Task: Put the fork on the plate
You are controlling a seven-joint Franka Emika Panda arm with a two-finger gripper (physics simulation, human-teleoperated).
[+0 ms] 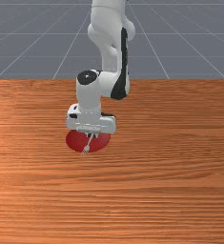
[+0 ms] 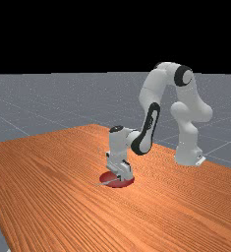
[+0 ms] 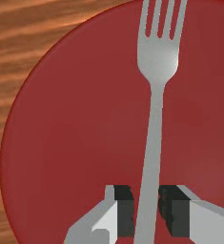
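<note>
Claw (image 3: 146, 205) stands narrowly open, one finger to each side of the fork's handle; a thin strip of red between handle and one finger says it isn't clamped. Fork (image 3: 154, 114) lies over the plate (image 3: 61, 143), at or just above its surface; I can't tell whether it bears fully there. Its tines reach across the rim toward the front camera, with the handle running back under the hand.

Straddling the handle like this suits either a light grip or a clean release, since the fingers line up along its two sides. If the fork does rest, the job looks nearly done, and what's called for is a straight lift; any sideways drift could drag the handle and tip the overhanging tines off the rim.

Beside each finger there's bare red to open into, though one finger sits very close to the handle. In the front view, the plate lies well inside the edges of the table (image 1: 170, 157), wood spreading past its rim, so the room for moving is ample.
</note>
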